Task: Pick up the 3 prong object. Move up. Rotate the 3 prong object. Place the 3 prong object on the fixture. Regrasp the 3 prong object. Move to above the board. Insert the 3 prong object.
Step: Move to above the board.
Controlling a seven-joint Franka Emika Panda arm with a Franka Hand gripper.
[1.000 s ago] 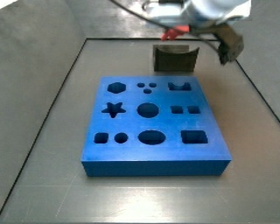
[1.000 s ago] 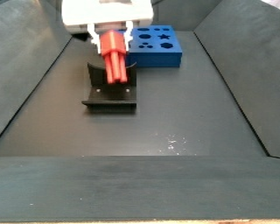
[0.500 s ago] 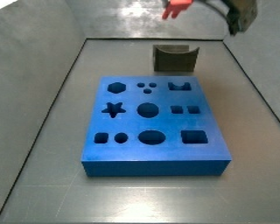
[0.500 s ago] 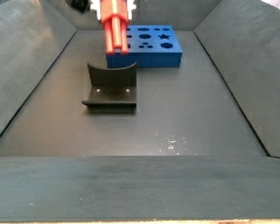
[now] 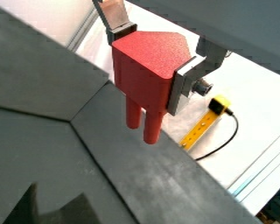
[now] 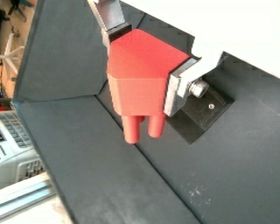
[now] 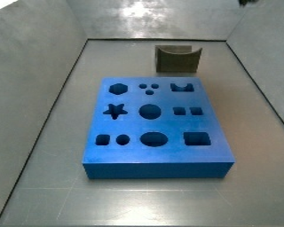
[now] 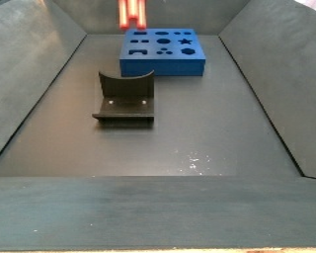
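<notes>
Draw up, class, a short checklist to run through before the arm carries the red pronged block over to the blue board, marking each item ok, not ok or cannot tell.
1. Grip: the gripper is shut on the bright red plastic 3 prong object, a silver finger on each side. Ok.
2. Prongs point away from the gripper in both wrist views. Ok.
3. Lift: the 3 prong object hangs high above the dark notched fixture. Ok.
4. Fixture notch is empty. Ok.
5. Large flat blue board: nothing lies on its cutouts. Ok.
6. Which cutout fits the prongs: cannot tell.
</notes>
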